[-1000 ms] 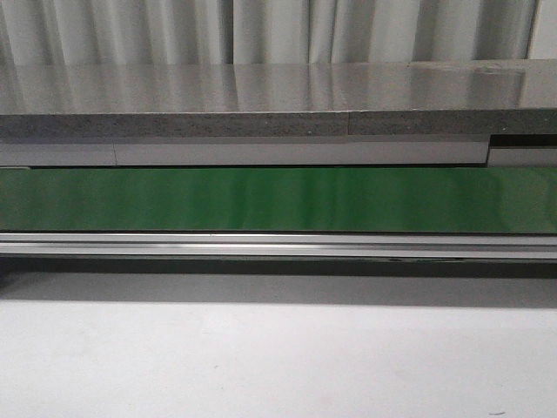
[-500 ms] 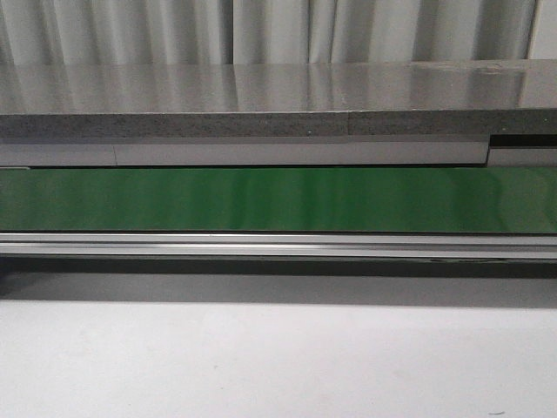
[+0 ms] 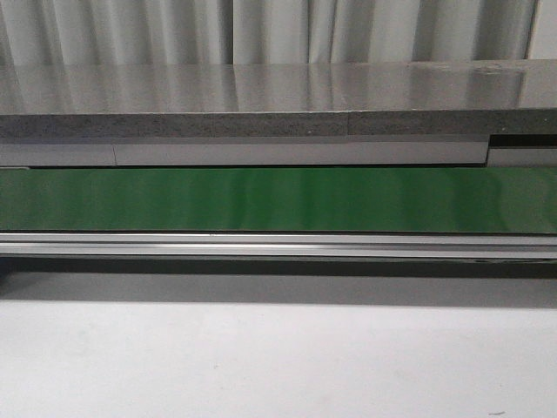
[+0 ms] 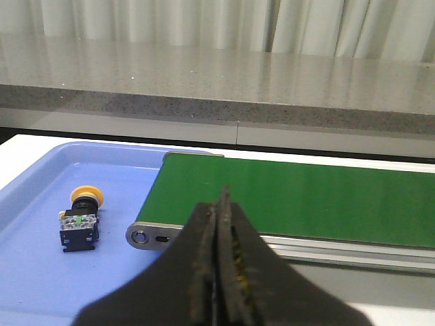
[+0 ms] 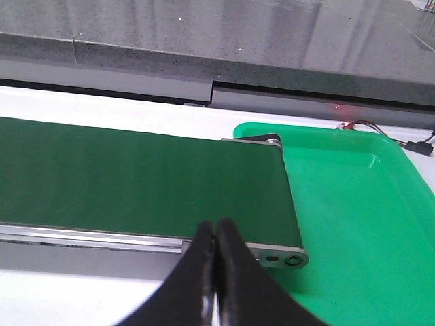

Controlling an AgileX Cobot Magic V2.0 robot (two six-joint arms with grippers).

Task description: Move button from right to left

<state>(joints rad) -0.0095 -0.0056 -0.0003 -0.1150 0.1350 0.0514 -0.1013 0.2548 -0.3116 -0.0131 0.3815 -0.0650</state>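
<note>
Nothing moved in the front view since a second ago, green conveyor belt (image 3: pixel 278 198) bare, yellow-capped button (image 4: pixel 82 219) lying in the blue tray (image 4: pixel 41 272), apparently on its side, left gripper (image 4: pixel 219 204) clenched on nothing, right gripper (image 5: pixel 215 234) likewise, green tray (image 5: pixel 353 224) beside the belt end.

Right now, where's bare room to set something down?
Green tray, right of the belt: bare where visible. Belt: bare. Blue tray: open except where the button lies near the belt's end.
</note>
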